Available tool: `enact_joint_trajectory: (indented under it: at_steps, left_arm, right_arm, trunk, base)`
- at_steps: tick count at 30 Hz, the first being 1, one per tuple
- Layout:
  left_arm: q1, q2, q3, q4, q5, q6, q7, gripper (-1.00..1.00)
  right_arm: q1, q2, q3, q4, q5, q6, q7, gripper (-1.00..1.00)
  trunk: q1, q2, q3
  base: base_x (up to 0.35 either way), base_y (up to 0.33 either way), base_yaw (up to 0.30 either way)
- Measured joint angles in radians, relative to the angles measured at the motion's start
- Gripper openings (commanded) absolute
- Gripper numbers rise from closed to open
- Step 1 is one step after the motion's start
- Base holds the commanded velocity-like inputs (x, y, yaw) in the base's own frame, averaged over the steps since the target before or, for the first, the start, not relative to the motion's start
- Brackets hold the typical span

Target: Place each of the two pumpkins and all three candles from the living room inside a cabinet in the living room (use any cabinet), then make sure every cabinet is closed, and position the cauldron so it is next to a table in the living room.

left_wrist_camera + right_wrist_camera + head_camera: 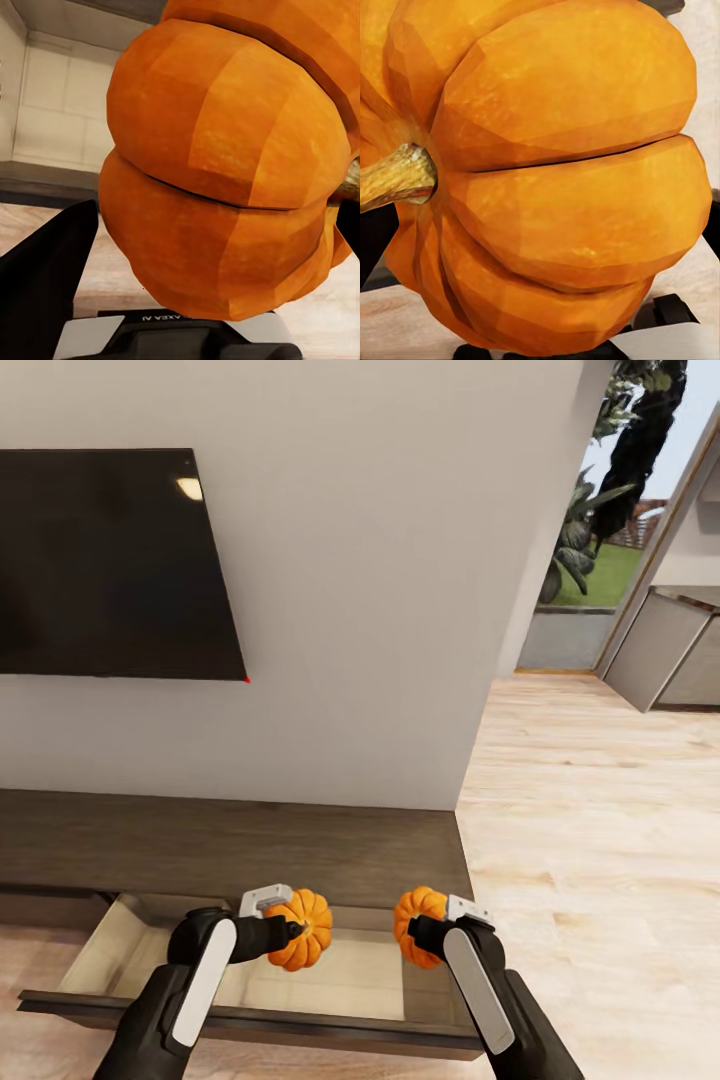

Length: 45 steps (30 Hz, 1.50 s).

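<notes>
Orange pumpkins hung at lower centre of the head view, one clamped in the left gripper (296,932), one in the right gripper (412,932), both above the cabinet (200,840)'s open drawer (240,1015). Stowing was under way; next, I judged, lower and release.

White wall (380,610), dark wall-mounted screen (110,560), pale wood floor (600,840)

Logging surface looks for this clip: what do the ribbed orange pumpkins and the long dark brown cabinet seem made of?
Ribbed orange pumpkins: matte mottled rind, faceted lobes, probably natural gourd. Long dark brown cabinet: streaky grain, seemingly satin wood or veneer; the open drawer's pale interior looks smooth, material unclear.
</notes>
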Motion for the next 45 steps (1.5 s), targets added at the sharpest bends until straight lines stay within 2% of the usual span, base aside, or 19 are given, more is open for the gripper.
enact_joint_trajectory:
  at_steps: [6,35,37,40,45]
  left_arm:
    - [0.0,0.006,0.01,-0.001,-0.006,-0.002,0.0,-1.0]
    - [0.0,0.002,0.009,0.017,-0.007,-0.009,0.006,-1.0]
    - [0.0,0.003,0.008,0.018,-0.007,-0.009,0.006,-1.0]
    - [0.0,0.004,0.008,0.025,-0.007,-0.01,0.005,-1.0]
    - [0.0,0.005,0.008,0.031,-0.009,-0.01,0.004,-1.0]
  right_arm:
    - [0.0,0.001,0.0,0.019,-0.001,0.0,0.004,-1.0]
    - [0.001,0.0,0.007,0.025,-0.001,0.004,0.003,-1.0]
    - [0.001,0.001,0.006,0.025,-0.01,0.012,0.003,-1.0]
    - [0.001,0.001,0.006,0.025,-0.048,0.04,0.002,-1.0]
    - [0.001,0.001,0.002,0.025,-0.056,0.059,0.0,-1.0]
  trunk:
    - [0.0,0.0,0.0]
    - [0.111,-0.203,-0.091]
    - [0.119,-0.217,-0.097]
    - [0.13,-0.238,-0.107]
    - [0.149,-0.273,-0.122]
  base:
    - [0.0,0.0,0.0]
    - [0.0,0.0,0.0]
    - [0.0,0.0,0.0]
    - [0.0,0.0,0.0]
    - [0.0,0.0,0.0]
